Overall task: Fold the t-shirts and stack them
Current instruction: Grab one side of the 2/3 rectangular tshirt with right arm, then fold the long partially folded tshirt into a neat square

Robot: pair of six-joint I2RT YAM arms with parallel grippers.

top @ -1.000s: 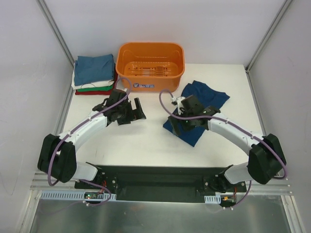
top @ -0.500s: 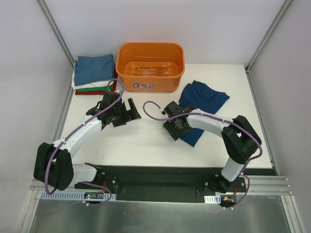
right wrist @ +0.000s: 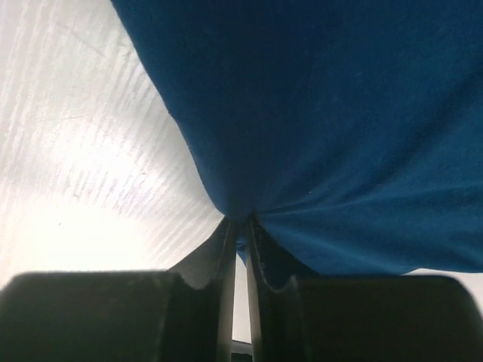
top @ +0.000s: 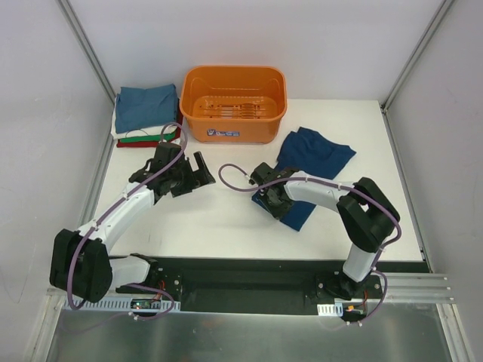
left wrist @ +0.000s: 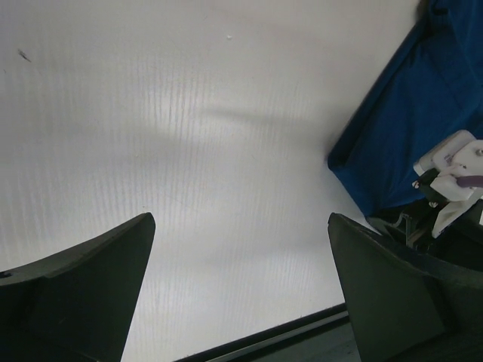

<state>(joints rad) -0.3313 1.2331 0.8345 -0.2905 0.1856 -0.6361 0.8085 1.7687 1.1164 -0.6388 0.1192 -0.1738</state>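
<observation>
Pinching the near-left corner of the navy tee (top: 315,160), the right fingers (right wrist: 205,262) are shut tight on a small fold of blue cloth, which bunches up from between them and spreads away across the wrist view. The tee lies rumpled on the counter (top: 219,222), right of centre and just in front of the right end of the basket (top: 198,113). Its long axis runs on a diagonal from the gripped corner near the middle of the counter to its broad far-right end.

The orange basket stands at the back of the counter, its slotted floor showing. Just beside it on the left sits the stack (top: 146,113) of folded tees, a teal one on top with white, green and red edges under it.

The left fingers (left wrist: 90,290) are spread wide apart and hold nothing, hanging over bare counter between the stack and the navy tee (left wrist: 411,128), well apart from both. The tee's edge shows at the right of that wrist view.
</observation>
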